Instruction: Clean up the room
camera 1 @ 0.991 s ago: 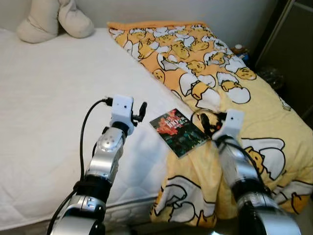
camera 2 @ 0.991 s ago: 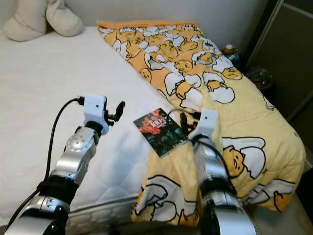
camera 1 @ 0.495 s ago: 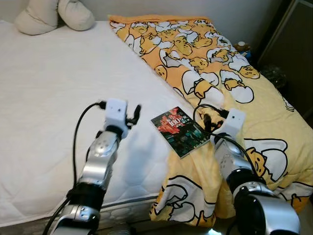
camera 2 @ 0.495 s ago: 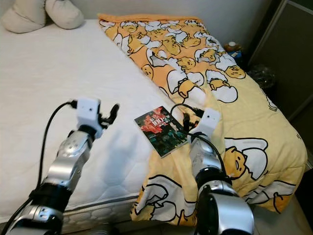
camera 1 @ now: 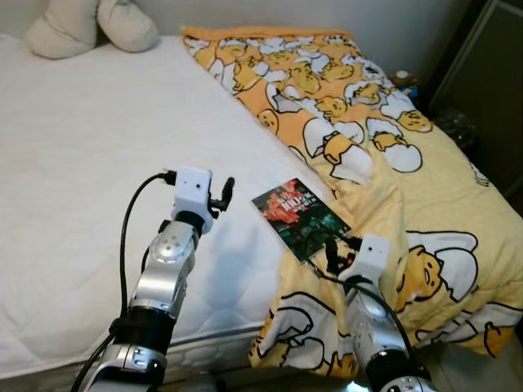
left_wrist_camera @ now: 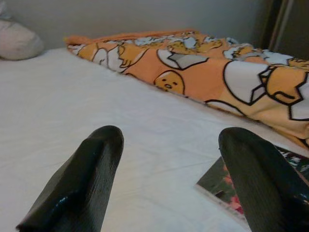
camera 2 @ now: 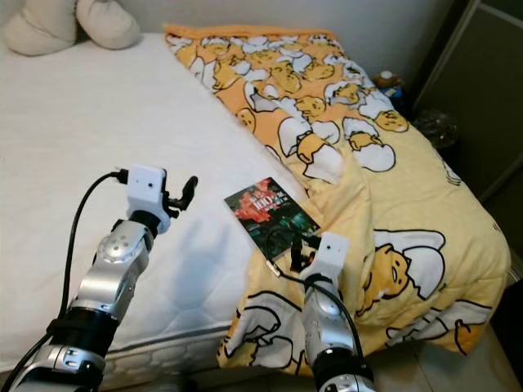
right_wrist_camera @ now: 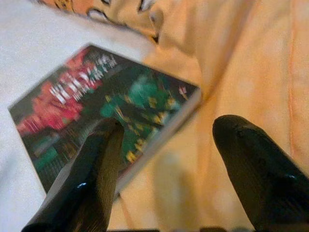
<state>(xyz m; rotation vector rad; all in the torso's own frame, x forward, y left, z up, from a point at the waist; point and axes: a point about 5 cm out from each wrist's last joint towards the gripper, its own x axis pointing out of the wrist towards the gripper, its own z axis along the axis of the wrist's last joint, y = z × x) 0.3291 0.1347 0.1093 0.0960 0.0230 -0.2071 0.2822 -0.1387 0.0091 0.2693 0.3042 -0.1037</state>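
From the head view, a book [camera 1: 300,218] lies on the white bed [camera 1: 82,163], its near edge on the yellow blanket [camera 1: 425,188]. The left gripper [camera 1: 225,191] hangs above the sheet beside it; the right gripper [camera 1: 331,255] sits at the book's near corner. At the left wrist, fingers [left_wrist_camera: 82,183] spread wide, holding nothing. At the right wrist, fingers [right_wrist_camera: 91,179] are wide apart, one over the cover, gripping nothing.
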